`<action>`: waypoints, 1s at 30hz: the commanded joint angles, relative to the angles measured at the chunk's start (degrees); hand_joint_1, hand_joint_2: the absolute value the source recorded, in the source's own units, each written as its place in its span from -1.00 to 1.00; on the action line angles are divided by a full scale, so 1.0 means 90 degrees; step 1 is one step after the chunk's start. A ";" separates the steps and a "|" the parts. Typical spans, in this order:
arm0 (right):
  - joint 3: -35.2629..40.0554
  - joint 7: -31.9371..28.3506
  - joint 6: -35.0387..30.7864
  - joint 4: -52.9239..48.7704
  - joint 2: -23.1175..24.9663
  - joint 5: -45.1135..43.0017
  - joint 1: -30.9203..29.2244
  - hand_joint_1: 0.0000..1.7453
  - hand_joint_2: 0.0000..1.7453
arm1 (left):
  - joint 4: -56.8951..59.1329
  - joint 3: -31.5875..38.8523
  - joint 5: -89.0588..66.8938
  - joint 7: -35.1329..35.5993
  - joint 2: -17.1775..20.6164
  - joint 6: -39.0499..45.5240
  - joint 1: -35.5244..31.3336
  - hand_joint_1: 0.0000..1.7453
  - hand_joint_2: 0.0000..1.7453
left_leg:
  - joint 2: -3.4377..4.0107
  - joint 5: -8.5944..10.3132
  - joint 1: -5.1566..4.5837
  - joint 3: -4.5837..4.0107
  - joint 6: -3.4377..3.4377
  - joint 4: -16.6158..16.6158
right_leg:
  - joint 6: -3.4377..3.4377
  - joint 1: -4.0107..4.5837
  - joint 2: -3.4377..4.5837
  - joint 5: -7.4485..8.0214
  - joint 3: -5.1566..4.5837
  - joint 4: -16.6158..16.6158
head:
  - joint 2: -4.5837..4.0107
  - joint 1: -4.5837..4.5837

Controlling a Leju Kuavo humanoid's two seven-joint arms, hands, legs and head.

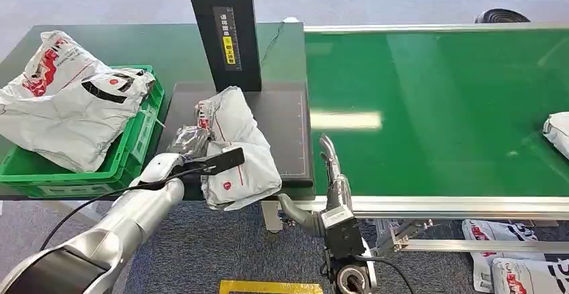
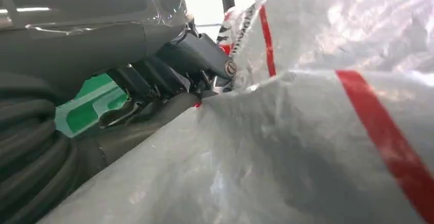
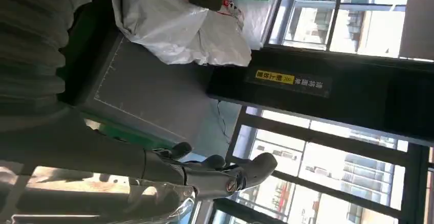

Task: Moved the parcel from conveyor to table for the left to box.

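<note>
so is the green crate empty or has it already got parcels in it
Not empty. The green crate holds a heap of white parcels, piled above its rim and spilling over the near left side.

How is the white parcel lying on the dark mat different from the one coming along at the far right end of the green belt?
The parcel on the mat lies in full view, crumpled, with red markings; the parcel on the belt is cut off by the picture's edge, so its size and markings cannot be told. The mat parcel has the left hand on it; nothing touches the belt parcel. The right hand holds nothing. Both are white plastic mail bags.
</note>
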 commanded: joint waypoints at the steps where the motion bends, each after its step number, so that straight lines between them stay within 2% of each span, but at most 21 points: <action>1: -0.0027 0.0022 -0.0009 0.0081 -0.0106 -0.0012 -0.0041 -1.00 1.00 | -0.0029 0.1011 0.0538 -0.0279 -0.0015 0.0208 -0.0359 1.00 1.00 | -0.0006 -0.0002 0.0006 -0.0002 0.0002 0.0006 | -0.0016 0.0009 -0.0010 -0.0002 0.0005 -0.0001 | 0.0000 0.0000; 2: -0.0016 0.0023 -0.0008 0.0108 -0.0105 -0.0012 -0.0043 -1.00 1.00 | -0.0101 0.1446 0.0921 -0.0466 -0.0039 0.0196 -0.0449 1.00 1.00 | -0.0006 -0.0001 0.0007 -0.0006 0.0001 0.0008 | -0.0013 0.0010 -0.0010 -0.0001 0.0000 0.0001 | 0.0000 0.0000; 8: 0.0014 -0.0005 -0.0062 0.0329 -0.0094 -0.0073 -0.0089 -1.00 1.00 | -0.0316 0.2233 0.1649 -0.0961 0.0101 -0.0202 -0.1047 1.00 1.00 | -0.0004 -0.0001 0.0010 -0.0012 -0.0001 0.0012 | -0.0013 0.0013 -0.0007 0.0001 -0.0006 0.0004 | 0.0000 0.0000; 12: 0.0002 -0.0024 -0.0087 0.0321 -0.0058 -0.0093 -0.0086 -1.00 1.00 | -0.0345 0.2269 0.1697 -0.0904 0.0138 -0.0402 -0.1541 1.00 1.00 | -0.0002 -0.0001 0.0011 -0.0015 0.0000 0.0014 | -0.0013 0.0013 -0.0005 0.0002 -0.0007 0.0004 | 0.0000 0.0002; 22: -0.0073 -0.0024 -0.0088 0.0305 0.0041 -0.0087 -0.0014 -1.00 1.00 | -0.0575 0.2526 0.2109 -0.0935 0.0053 -0.0606 -0.2131 1.00 1.00 | -0.0007 -0.0001 0.0010 -0.0014 0.0001 0.0013 | -0.0015 0.0013 -0.0010 -0.0001 -0.0004 0.0004 | 0.0000 0.0002; 30: -0.0173 -0.0037 -0.0065 0.0350 0.0082 -0.0076 0.0028 -1.00 1.00 | -0.0859 0.2462 0.2414 -0.1143 0.0204 -0.0862 -0.2081 1.00 1.00 | 0.0002 0.0001 0.0006 -0.0005 0.0001 0.0004 | -0.0012 0.0008 0.0000 0.0002 -0.0001 -0.0001 | 0.0000 0.0002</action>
